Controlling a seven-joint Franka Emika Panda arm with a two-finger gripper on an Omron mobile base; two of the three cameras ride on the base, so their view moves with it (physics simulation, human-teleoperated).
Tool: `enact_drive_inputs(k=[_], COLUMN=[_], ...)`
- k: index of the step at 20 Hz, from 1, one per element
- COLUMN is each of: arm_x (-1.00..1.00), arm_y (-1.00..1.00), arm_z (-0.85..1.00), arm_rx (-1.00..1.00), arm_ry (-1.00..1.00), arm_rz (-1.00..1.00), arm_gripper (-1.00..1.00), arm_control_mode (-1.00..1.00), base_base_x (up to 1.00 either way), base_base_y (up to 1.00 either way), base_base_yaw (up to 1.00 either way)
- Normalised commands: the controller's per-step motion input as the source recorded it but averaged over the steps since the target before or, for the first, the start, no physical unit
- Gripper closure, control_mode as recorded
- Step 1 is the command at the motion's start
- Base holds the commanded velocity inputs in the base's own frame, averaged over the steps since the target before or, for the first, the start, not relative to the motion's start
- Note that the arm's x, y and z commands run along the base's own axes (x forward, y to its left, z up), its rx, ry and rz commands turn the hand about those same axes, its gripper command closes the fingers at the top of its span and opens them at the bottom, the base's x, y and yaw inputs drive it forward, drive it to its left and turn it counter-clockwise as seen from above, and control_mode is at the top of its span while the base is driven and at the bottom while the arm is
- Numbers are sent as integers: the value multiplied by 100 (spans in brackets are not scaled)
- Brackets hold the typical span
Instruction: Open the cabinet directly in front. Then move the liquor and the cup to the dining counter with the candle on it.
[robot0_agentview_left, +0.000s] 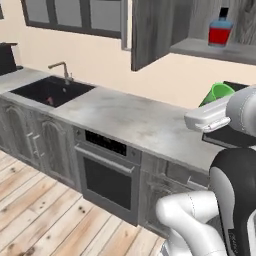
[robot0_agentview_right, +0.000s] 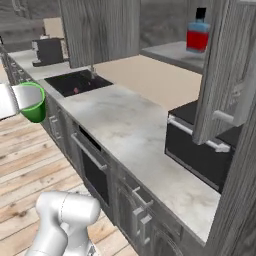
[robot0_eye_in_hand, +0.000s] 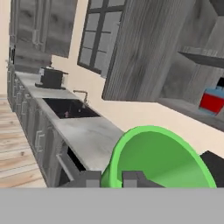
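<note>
My gripper (robot0_eye_in_hand: 112, 178) is shut on the near rim of the bright green cup (robot0_eye_in_hand: 153, 157), which lies tilted on its side with its mouth toward the hand. The held cup (robot0_agentview_left: 218, 92) hangs in the air in front of the sink-side counter, and it appears at the left in the right base view (robot0_agentview_right: 34, 102). The cabinet (robot0_agentview_right: 165, 50) stands open, both doors swung out. The liquor (robot0_agentview_left: 220, 30), a blue and red bottle with a black cap, stands upright on the cabinet shelf (robot0_agentview_right: 197, 32) (robot0_eye_in_hand: 213, 100). The dining counter and the candle are out of view.
The marble counter (robot0_agentview_left: 130, 117) holds a black sink (robot0_agentview_left: 50, 91) with a faucet (robot0_agentview_left: 62, 70). An oven (robot0_agentview_left: 107, 172) sits below it. A black microwave (robot0_agentview_right: 197, 145) stands under the open right door (robot0_agentview_right: 225, 75). The open left door (robot0_agentview_left: 150, 32) juts out. Wood floor (robot0_agentview_left: 40, 210) lies in front.
</note>
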Motion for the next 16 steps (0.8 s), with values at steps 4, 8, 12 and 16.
enact_drive_inputs(k=[4, 8, 12, 16], arm_x=[0, 0, 0, 0], arm_y=[0, 0, 0, 0], arm_z=[0, 0, 0, 0], arm_rx=[0, 0, 0, 0], arm_ry=[0, 0, 0, 0], arm_rz=[0, 0, 0, 0], arm_gripper=[100, 100, 100, 100], arm_control_mode=[100, 100, 100, 100], base_base_x=[0, 0, -1, -3], base_base_y=[0, 0, 0, 0], base_base_yaw=[63, 62, 58, 57])
